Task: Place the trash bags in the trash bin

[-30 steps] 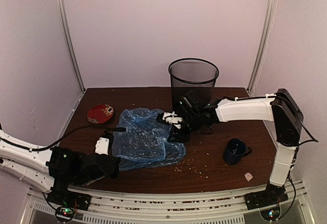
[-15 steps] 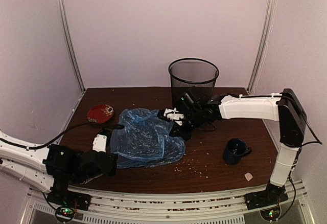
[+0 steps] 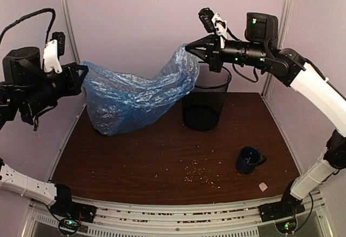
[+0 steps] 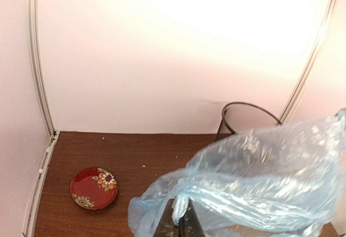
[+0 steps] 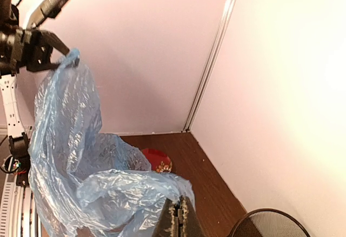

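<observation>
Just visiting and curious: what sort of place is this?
Likely a robot test booth: two robot arms on a metal rail at the edge of the table, plain pale walls closing it in, and props like a trash bin and mug.

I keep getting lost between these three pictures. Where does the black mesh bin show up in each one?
Top external: the trash bin stands at centre, on the table's far side, its rim partly behind the trash bag.
Left wrist: the bin is right of centre by the back wall, its lower part behind the bag.
Right wrist: the bin is in the bottom right corner, only its top showing.
Shared landmark: the bag, stretched in the air.
</observation>
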Robot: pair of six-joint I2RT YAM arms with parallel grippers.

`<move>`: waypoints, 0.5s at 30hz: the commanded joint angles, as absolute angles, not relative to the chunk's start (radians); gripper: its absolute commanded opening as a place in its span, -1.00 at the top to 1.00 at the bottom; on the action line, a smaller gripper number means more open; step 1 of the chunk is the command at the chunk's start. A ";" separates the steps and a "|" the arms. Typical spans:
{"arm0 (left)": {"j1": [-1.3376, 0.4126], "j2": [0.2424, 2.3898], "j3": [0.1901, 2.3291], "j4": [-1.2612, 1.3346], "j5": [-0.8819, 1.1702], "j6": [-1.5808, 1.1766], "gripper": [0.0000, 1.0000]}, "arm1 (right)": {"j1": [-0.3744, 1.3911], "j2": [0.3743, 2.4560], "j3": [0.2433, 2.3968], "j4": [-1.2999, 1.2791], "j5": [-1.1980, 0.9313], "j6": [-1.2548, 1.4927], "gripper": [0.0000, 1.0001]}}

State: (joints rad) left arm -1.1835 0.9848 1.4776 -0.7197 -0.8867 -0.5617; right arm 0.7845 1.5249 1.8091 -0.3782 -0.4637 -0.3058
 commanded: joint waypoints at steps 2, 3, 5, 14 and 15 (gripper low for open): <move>-1.179 1.030 1.237 -0.929 -0.707 -0.636 1.00 | 0.785 1.527 1.550 -0.418 -0.516 -0.274 1.00; -1.178 1.021 1.154 -0.925 -0.645 -0.667 1.00 | 0.786 1.515 1.464 -0.392 -0.529 -0.271 1.00; -1.179 1.008 1.003 -0.917 -0.536 -0.702 1.00 | 0.789 1.506 1.319 -0.338 -0.535 -0.258 1.00; -1.143 1.033 1.120 -0.929 -0.644 -0.661 1.00 | 0.781 1.704 1.564 -0.458 -0.681 -0.256 1.00; -1.101 1.044 1.159 -0.892 -0.672 -0.607 1.00 | 0.775 1.722 1.634 -0.446 -0.688 -0.244 1.00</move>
